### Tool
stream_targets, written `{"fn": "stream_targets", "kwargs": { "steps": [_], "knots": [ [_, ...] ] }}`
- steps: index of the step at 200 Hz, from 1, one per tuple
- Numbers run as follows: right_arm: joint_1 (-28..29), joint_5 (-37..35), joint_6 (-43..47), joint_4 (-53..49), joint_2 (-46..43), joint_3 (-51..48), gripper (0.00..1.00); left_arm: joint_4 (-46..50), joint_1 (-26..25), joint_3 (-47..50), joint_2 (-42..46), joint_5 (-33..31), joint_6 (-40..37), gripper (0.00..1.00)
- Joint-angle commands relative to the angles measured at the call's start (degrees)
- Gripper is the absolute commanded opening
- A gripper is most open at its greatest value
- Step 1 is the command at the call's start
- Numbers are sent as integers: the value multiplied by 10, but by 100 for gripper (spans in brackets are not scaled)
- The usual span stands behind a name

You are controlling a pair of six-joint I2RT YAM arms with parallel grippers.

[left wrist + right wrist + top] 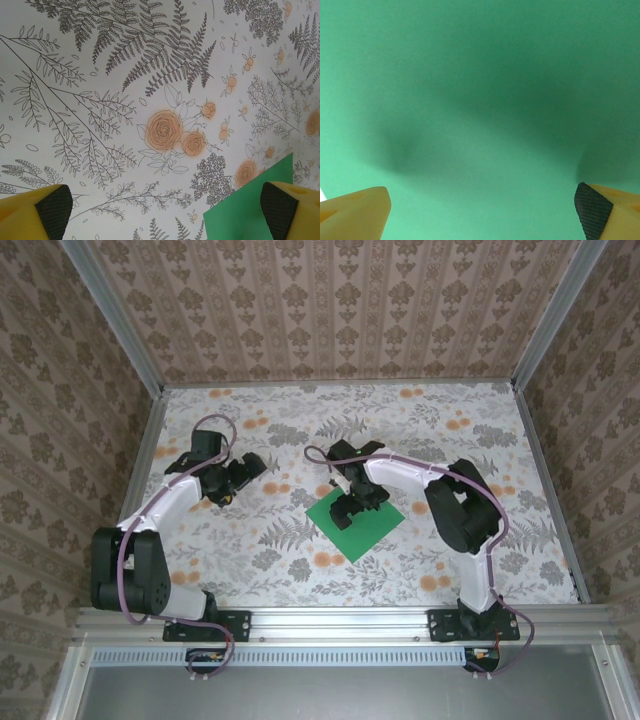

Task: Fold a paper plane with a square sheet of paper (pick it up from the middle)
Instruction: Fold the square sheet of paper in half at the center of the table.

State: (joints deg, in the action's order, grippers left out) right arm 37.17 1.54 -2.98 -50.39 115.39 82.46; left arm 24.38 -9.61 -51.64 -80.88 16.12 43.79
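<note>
One sheet (362, 536) lies flat mid-table (300, 420), not yet folded. Right gripper (482, 210) hangs over its middle, jaws spread wide, holding nothing. Left gripper (165, 212) sits off to the left, jaws wide and empty, with a sheet corner near one finger. You've got thin, light, limp paper that will likely slide and buckle. Pinch it gently at the middle.

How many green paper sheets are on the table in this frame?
1. The square sheet of paper lies flat near the middle of the table, beneath the open right end effector. A second sheet stacked exactly under it cannot be excluded.
</note>
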Motion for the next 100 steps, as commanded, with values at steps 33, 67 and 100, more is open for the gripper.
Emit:
{"fn": "stream_targets", "kwargs": {
  "steps": [33, 67, 100],
  "knots": [
    [5, -48, -20, -26, 54, 5, 95, 3, 4, -3, -3, 15, 3, 100],
    [5, -55, -27, -18, 74, -13, 94, 8, 4, -7, -4, 15, 1, 100],
    [5, -76, -35, -17, 91, -20, 92, 12, 4, -10, -5, 11, 1, 100]
  ]
}}
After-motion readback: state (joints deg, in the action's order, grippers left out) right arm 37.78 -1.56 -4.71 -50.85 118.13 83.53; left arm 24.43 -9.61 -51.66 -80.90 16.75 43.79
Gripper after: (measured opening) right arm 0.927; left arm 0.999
